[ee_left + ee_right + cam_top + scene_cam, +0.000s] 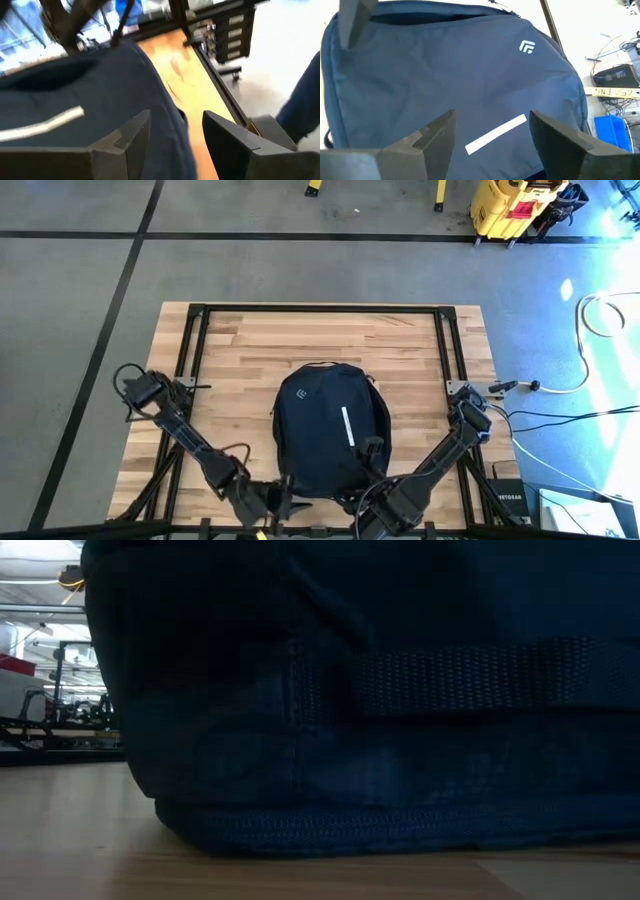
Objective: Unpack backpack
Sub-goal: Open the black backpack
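Pale wooden worktop (250, 340) carries the rounded dark navy backpack (330, 425) at its centre, white stripe and logo upward, left gripper (172, 132) and right gripper (492, 132) jaws both parted over its near end.

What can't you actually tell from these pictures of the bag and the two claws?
- What is inside the backpack: no view sees past its fabric.
- The room in the low view: the backpack fills nearly the whole picture.
- The left gripper and right gripper stand open, but in the high view they sit at the backpack's near end, dark against dark.
- Whether a zipper is open: too dark to tell.
- The left wrist view is blurred.
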Robot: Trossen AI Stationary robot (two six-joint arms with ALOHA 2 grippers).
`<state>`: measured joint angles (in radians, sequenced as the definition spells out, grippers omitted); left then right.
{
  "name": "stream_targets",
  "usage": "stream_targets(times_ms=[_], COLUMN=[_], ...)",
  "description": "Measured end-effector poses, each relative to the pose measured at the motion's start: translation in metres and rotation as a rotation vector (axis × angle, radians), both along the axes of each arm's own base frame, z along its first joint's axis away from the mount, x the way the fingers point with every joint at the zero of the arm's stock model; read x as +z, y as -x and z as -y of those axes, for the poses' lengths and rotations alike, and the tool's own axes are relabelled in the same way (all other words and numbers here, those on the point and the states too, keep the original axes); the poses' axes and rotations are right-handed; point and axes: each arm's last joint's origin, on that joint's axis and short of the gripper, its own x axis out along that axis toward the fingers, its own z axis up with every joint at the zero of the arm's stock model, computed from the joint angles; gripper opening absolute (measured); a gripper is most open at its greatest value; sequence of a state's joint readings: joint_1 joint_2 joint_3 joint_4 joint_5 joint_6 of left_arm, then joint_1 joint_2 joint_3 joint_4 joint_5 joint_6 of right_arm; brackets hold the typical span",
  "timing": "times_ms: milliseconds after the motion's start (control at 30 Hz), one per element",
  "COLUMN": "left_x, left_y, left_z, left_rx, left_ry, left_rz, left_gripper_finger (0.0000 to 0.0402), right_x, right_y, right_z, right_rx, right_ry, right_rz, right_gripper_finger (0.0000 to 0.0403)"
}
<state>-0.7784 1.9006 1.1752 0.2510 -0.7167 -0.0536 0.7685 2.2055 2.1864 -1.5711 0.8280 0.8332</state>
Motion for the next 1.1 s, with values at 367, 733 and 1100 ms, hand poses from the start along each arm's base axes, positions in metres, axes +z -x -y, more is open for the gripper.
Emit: stream_targets(times_ms=[367,733,1100], left_x=[-0.022,-0.027,-0.024], left_y=[-0.023,-0.023,-0.03], left_z=[0.006,-0.001,-0.004], left_rx=[0.177,0.239,0.189], left_ry=[-0.062,0.039,0.03], left_rz=[-0.039,-0.083,-0.13], left_gripper_finger=[0.0166,0.0166,0.0102], right_x=[-0.001,-0.002,-0.001], right_y=[0.002,0.002,0.002], right_z=[-0.002,-0.003,-0.003], right_rx=[0.059,0.117,0.131], right_ry=[0.013,0.046,0.068], right_rz=[-0.067,-0.12,-0.122], right_gripper_finger=[0.0232,0.0232,0.0232])
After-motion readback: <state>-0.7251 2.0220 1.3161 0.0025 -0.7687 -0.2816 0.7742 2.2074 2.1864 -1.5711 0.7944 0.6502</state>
